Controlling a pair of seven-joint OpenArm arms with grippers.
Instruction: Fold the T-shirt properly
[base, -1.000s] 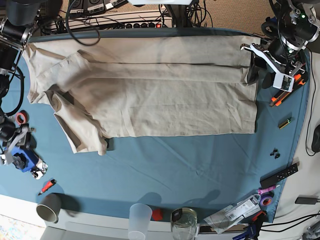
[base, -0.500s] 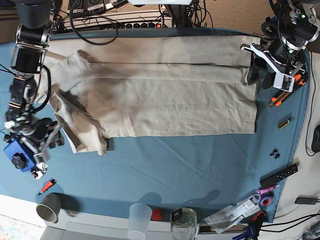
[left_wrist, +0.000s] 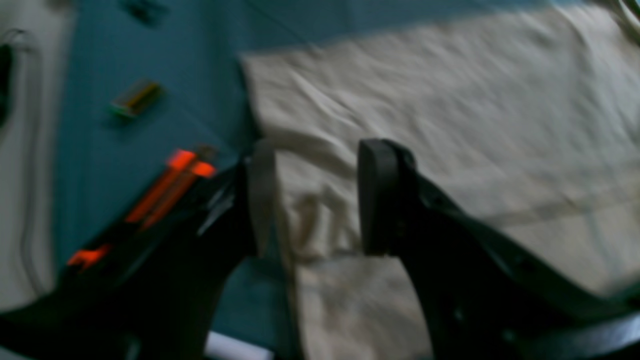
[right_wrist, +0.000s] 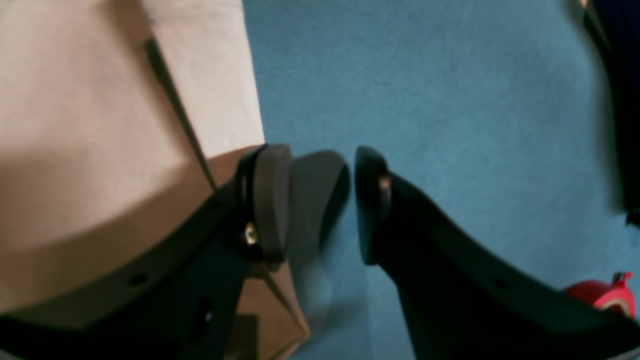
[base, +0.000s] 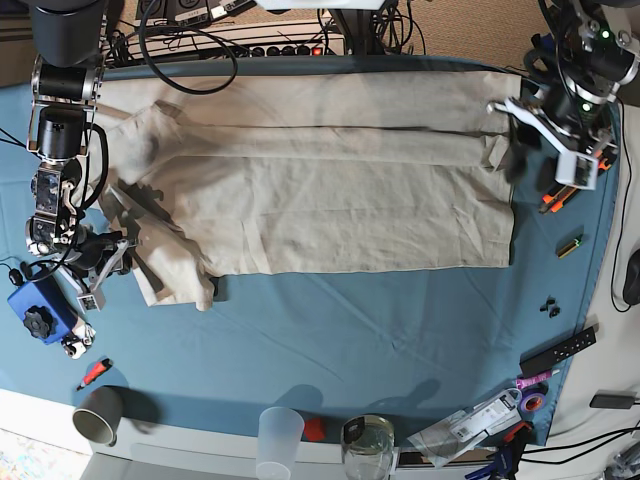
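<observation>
The beige T-shirt (base: 320, 190) lies flat across the teal cloth, with its sleeves and collar end at the left of the base view and its hem at the right. My left gripper (base: 503, 135) hovers over the hem corner. In the left wrist view that gripper (left_wrist: 317, 200) is open, and the hem edge of the T-shirt (left_wrist: 450, 125) runs under the gap without being pinched. My right gripper (base: 112, 268) sits beside the lower sleeve. Seen from the right wrist, this gripper (right_wrist: 320, 200) is open over bare cloth, with the T-shirt (right_wrist: 100, 125) edge by its left finger.
A blue device (base: 40, 310), a paper cup (base: 98, 415), a clear cup (base: 280, 440) and a glass jar (base: 368, 445) line the front and left edges. An orange tool (base: 560, 195), a small green block (base: 570, 245) and a remote (base: 558, 350) lie at the right. A red tape roll (right_wrist: 600, 295) lies near my right gripper.
My right arm has swung in from the left edge, bringing its gripper beside the lower sleeve. My left gripper has shifted slightly over the hem corner.
</observation>
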